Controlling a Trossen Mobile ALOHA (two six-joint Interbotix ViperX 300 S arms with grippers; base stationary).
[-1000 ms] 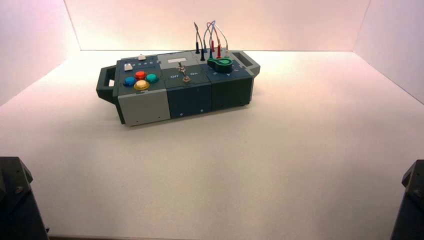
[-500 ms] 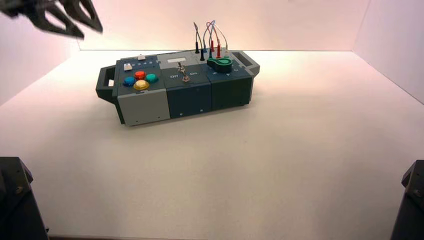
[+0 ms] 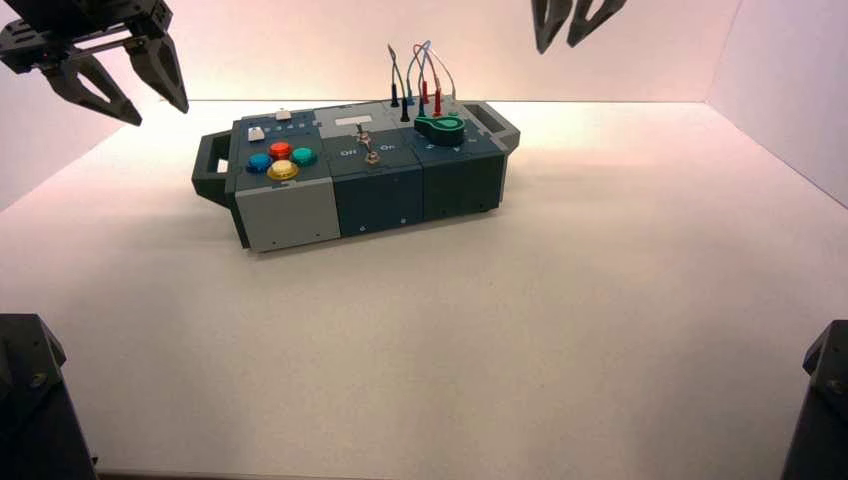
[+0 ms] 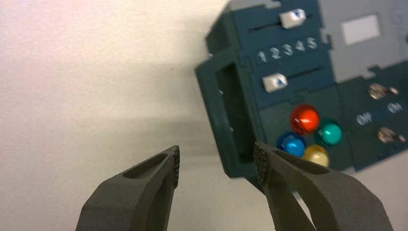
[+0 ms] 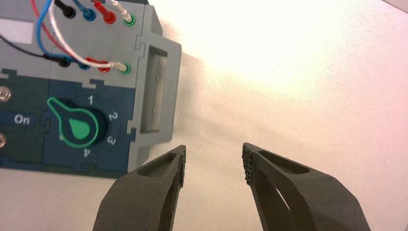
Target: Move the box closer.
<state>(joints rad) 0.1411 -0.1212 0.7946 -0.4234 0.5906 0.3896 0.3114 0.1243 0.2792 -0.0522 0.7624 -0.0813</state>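
The box (image 3: 380, 200) is seen standing on the pale table (image 3: 420, 350), toward the back and left of the middle, turned slightly so that its left end lies nearer the high camera than its right end. The left gripper (image 3: 161, 116) is held above and just beside the left end, with its fingers spread apart and nothing between the tips; the dark left handle (image 4: 223, 122) is untouched. The right gripper (image 3: 557, 48) is raised past the right end, likewise spread and empty, apart from the grey right handle (image 5: 170, 91). On the left part of the top, two white sliders are noted: one (image 4: 293, 18) set by the 4, the other (image 4: 274, 82) between 1 and 2. Red (image 4: 305, 119), blue (image 4: 291, 144), green (image 4: 329, 133) and yellow (image 4: 316, 155) round buttons are grouped near them. A green knob (image 5: 79, 129) is mounted at the right front, numbered 1 to 4, with looped wires (image 5: 60, 36) plugged in behind it.
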